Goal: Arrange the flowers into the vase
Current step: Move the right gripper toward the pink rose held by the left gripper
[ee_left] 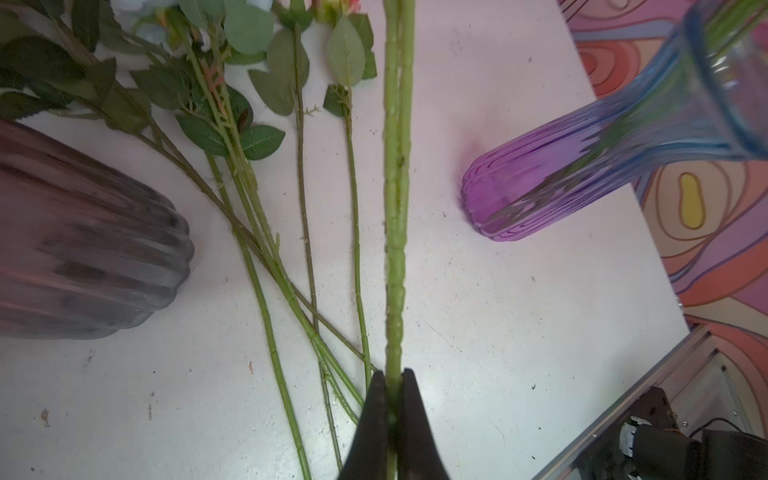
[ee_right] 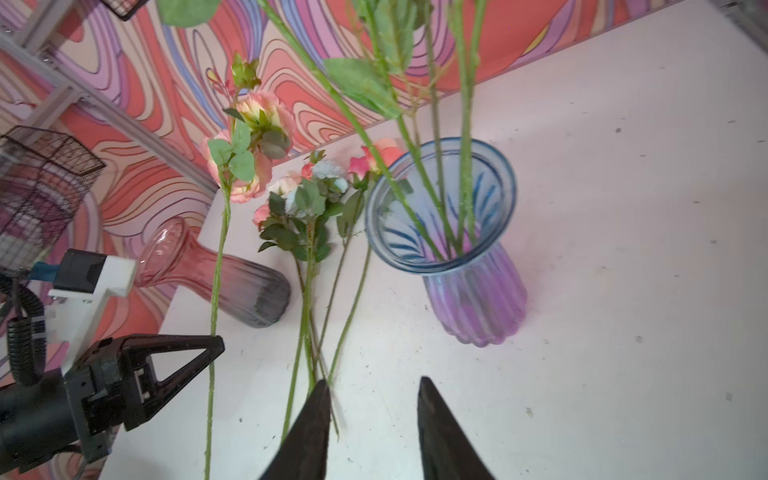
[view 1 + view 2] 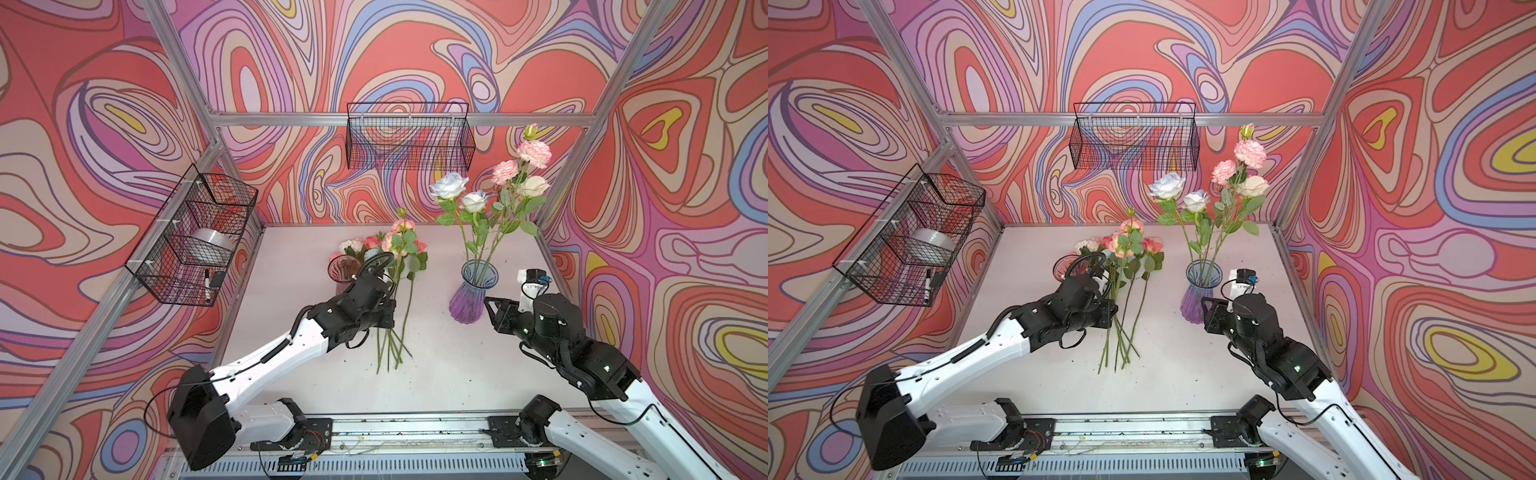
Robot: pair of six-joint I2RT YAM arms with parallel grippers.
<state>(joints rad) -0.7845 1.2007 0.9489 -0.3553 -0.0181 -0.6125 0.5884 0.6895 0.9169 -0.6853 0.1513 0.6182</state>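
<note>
Left gripper [image 1: 392, 376] pinches a peach-pink rose's long green stem [image 1: 395, 208], lifted over the bare white tabletop [image 1: 478, 332]. The stem runs straight ahead, bloom end farthest from the tips. Loose flowers [image 3: 392, 340] lie below. Right gripper [image 2: 372, 384], jaws spread and empty, faces the ribbed purple-blue glass vase [image 2: 478, 307] just beyond, which holds upright stems.

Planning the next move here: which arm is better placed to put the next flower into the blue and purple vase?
Right. The left gripper is already shut on a pink flower's stem, ready to hand it over to the right gripper. The right gripper is open and empty beside the vase.
</note>
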